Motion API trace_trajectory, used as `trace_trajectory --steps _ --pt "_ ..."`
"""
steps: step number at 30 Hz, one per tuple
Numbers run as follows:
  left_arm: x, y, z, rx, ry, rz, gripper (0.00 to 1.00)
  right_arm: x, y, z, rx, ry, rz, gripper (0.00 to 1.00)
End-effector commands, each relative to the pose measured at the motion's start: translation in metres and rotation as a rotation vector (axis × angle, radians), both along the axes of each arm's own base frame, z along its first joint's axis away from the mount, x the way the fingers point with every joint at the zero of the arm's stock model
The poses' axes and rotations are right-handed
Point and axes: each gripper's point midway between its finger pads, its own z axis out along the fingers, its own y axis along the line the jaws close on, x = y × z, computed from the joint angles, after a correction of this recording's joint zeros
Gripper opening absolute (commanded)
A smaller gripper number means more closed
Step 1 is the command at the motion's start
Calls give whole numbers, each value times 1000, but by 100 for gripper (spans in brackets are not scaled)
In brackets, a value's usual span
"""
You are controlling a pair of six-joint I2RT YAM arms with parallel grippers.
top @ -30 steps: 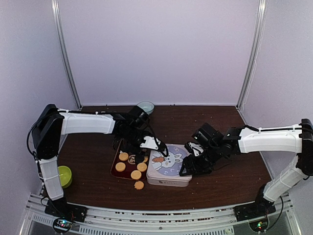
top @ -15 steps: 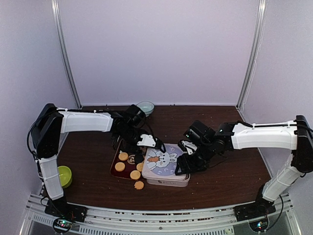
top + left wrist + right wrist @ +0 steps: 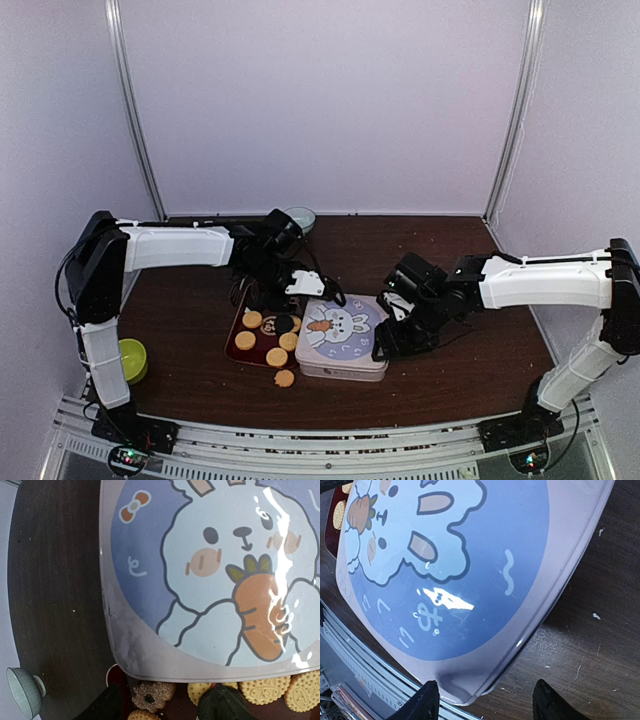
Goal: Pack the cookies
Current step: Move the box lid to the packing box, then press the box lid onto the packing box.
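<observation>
A lavender square tin with rounded corners [image 3: 340, 337], printed with a white rabbit hugging an orange carrot, lies flat on the dark brown wooden table [image 3: 470, 372]. Everything else is placed from it. Against the tin's left side sits a dark red tray [image 3: 233, 354], and the tin's left edge reaches over the tray's right rim. The cookies [image 3: 277, 357] lie on that tray: several round golden-orange biscuits and one dark brown flower-shaped cookie [image 3: 283, 323], which is close to the tin's left edge. One more golden round cookie [image 3: 285, 378] lies loose on the wood, just off the tin's front-left corner and outside the tray. The left gripper [image 3: 297, 303] hangs at the tin's back-left corner. In its wrist view the two black fingers [image 3: 107, 706] are spread apart with nothing clamped, and the dark cookie and the tin's rim show between them. The right gripper [image 3: 386, 340] sits low at the tin's right side. Its jaws also stand apart, and the wrist view shows a rounded corner of the tin reaching into the gap without being squeezed. A pale blue-green bowl [image 3: 298, 218] stands behind the tin near the back wall. A lime-green cup [image 3: 133, 358] stands well to the tin's left, beside the left arm's base.
</observation>
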Motion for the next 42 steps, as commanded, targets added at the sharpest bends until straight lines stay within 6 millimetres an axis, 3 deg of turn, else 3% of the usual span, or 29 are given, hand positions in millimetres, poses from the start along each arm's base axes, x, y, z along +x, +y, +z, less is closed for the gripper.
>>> trace_trajectory --steps 1,7,16,19,24,26,33,42 --pt "5 -17 11 -49 3 12 62 10 -10 -3 -5 -30 -46 63" --pt "13 -15 9 -23 -20 36 62 17 -7 -8 6 -36 -61 61" --pt "21 -9 32 -49 -6 70 65 33 -17 -13 -69 -87 -90 54" --pt "12 2 34 -37 7 48 67 30 -21 -9 -59 -97 -101 54" --pt "-27 21 28 -30 84 -53 68 23 -35 -13 -87 -94 -111 54" --pt "-34 23 25 -34 92 -63 68 21 -38 -13 -88 -94 -116 53" --pt "-18 0 14 -57 71 11 64 19 -43 -13 -88 -98 -131 53" --pt "-8 -21 22 -103 59 28 62 14 -49 -18 -97 -96 -143 52"
